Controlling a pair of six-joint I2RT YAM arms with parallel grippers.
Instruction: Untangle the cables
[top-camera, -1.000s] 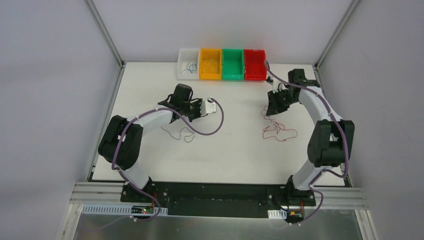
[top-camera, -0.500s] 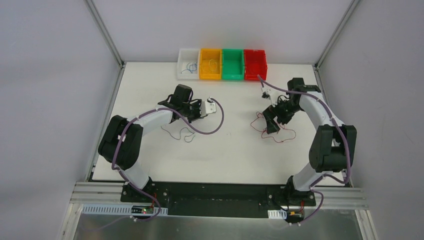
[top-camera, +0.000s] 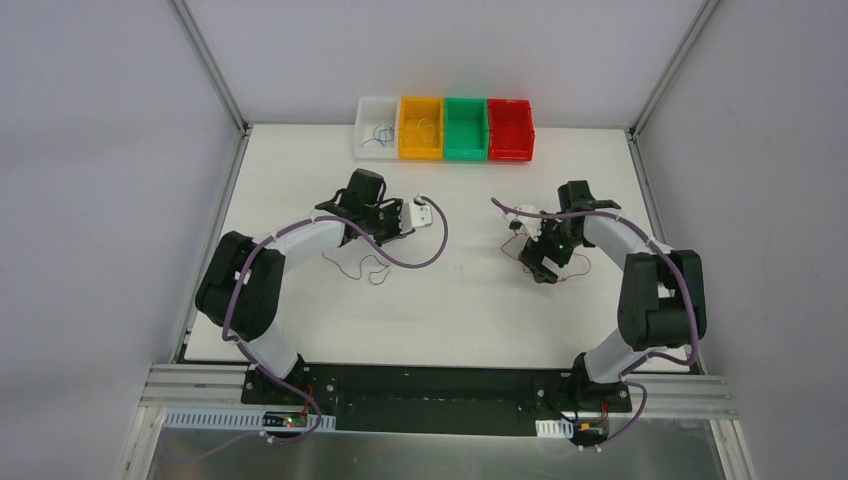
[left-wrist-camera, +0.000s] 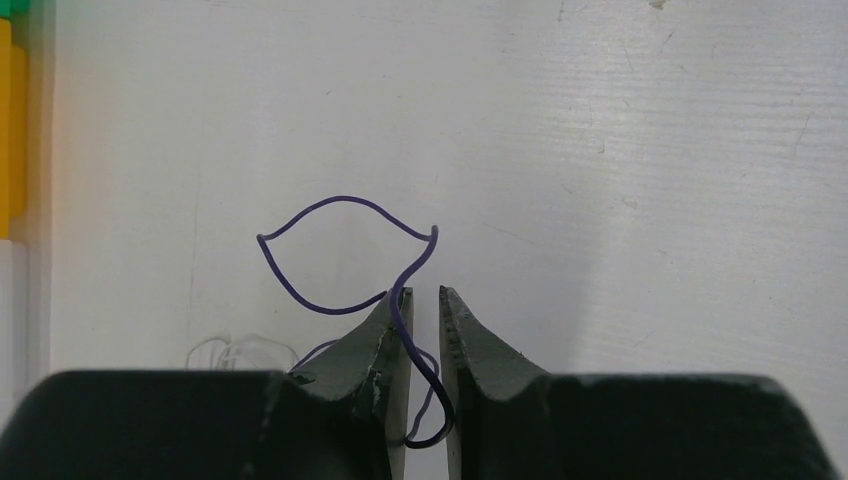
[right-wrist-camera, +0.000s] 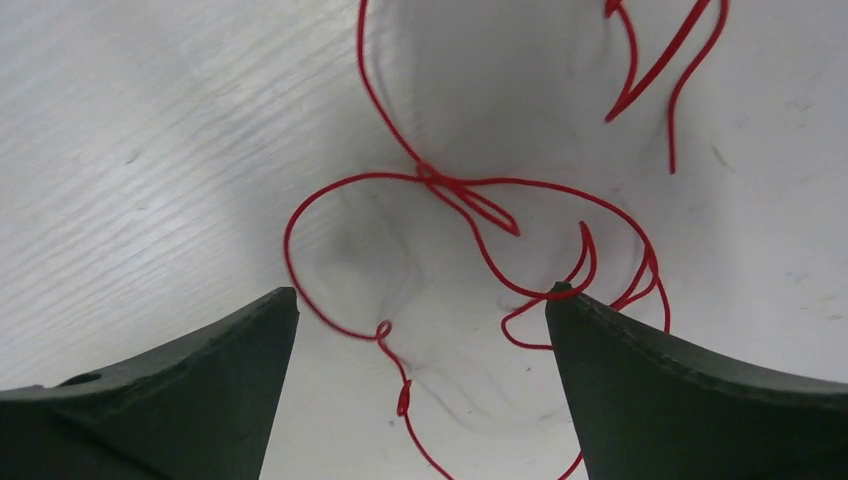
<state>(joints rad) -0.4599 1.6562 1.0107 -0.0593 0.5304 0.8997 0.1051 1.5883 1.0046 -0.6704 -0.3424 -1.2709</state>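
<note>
1. While the right gripper (right-wrist-camera: 420, 295) hangs low over the white tabletop (top-camera: 450, 310), its jaws stand wide apart with nothing clamped.
2. Between and beyond its fingers, a thin red wire (right-wrist-camera: 430, 175) lies on the table, looped and knotted.
3. Farther off, to the left, the left gripper (left-wrist-camera: 422, 295) has its jaws a narrow slit apart. A thin violet-blue wire (left-wrist-camera: 345, 198) runs through the slit and loops onto the table ahead.
4. Farthest back, four plastic bins stand in a row: white bin (top-camera: 378, 155), orange bin (top-camera: 420, 155), green bin (top-camera: 465, 155), red bin (top-camera: 510, 155).

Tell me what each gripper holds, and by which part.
Nothing firmly. The left gripper, jaws slightly apart, straddles the purple wire at its lower curl, apparently unclamped. The right gripper hangs wide open above the red wire.
</note>
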